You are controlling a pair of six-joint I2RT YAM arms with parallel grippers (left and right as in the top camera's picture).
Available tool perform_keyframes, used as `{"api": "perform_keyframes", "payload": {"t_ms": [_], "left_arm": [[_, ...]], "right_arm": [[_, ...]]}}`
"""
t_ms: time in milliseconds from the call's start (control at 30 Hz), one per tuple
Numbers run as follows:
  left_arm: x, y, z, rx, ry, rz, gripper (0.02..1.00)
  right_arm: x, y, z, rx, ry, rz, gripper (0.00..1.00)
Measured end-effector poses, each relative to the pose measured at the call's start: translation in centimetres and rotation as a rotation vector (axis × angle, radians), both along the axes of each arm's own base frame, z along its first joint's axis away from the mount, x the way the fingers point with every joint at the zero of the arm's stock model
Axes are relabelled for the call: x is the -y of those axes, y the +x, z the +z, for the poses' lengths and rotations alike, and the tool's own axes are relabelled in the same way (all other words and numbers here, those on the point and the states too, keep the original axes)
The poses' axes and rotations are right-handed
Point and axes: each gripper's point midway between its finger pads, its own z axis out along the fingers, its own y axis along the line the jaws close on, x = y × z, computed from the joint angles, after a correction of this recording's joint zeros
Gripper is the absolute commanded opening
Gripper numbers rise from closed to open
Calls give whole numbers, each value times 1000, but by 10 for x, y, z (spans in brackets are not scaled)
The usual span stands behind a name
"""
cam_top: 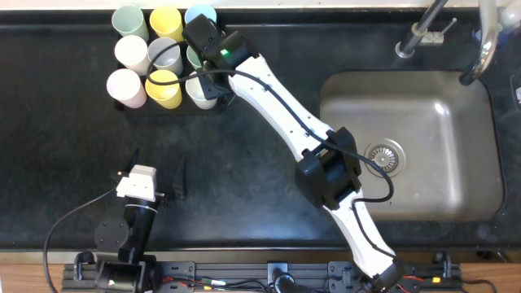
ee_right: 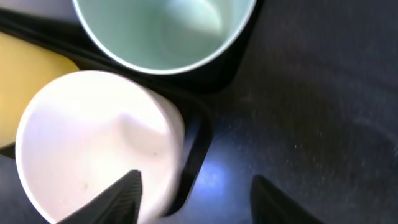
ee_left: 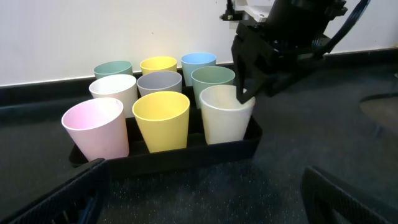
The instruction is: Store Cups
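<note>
Nine pastel cups (ee_left: 160,84) were packed in a black tray (ee_left: 186,158) at the top view's upper left. The fingers of the right gripper (ee_right: 202,196) were spread astride the rim of the cream cup (ee_left: 227,118), unclamped; those of the left gripper (ee_left: 205,202) were parted wide, lower left

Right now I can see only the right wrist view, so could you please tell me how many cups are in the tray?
Observer: Nine cups, three rows of three in the black tray; every place looks taken.
Operator: Thank you. Where is the left gripper?
Observer: The left gripper is open and empty, over the dark counter, well apart from the tray.
Operator: And what lies further to the right?
Observer: A steel sink, set into the counter, off to the robot's right.
</note>
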Motion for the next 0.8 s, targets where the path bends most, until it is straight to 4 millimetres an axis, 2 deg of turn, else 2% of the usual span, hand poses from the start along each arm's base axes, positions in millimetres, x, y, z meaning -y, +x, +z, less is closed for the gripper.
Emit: {"api": "perform_keyframes", "payload": {"t_ms": [100,167,233,300,367,433,533,600,667,800], "left_arm": [[0,0,0,0,0,0,1000],[0,0,0,0,0,0,1000],[0,0,0,0,0,0,1000],[0,0,0,0,0,-1,1000],[0,0,0,0,0,0,1000],[0,0,0,0,0,0,1000],[0,0,0,0,0,0,1000],[0,0,0,0,0,0,1000],[0,0,0,0,0,0,1000],[0,0,0,0,0,0,1000]], "right_arm": [[2,1,7,10,7,-1,720],[5,2,24,33,27,-2,768],[13,4,61,87,62,1,807],[31,3,110,157,106,-7,862],[62,0,167,241,154,-37,925],[109,-8,224,329,189,-93,998],[182,-25,284,445,193,-184,996],[221,-41,306,492,169,-229,1000],[243,-54,318,527,151,-243,996],[272,-75,315,549,107,-254,996]]}}
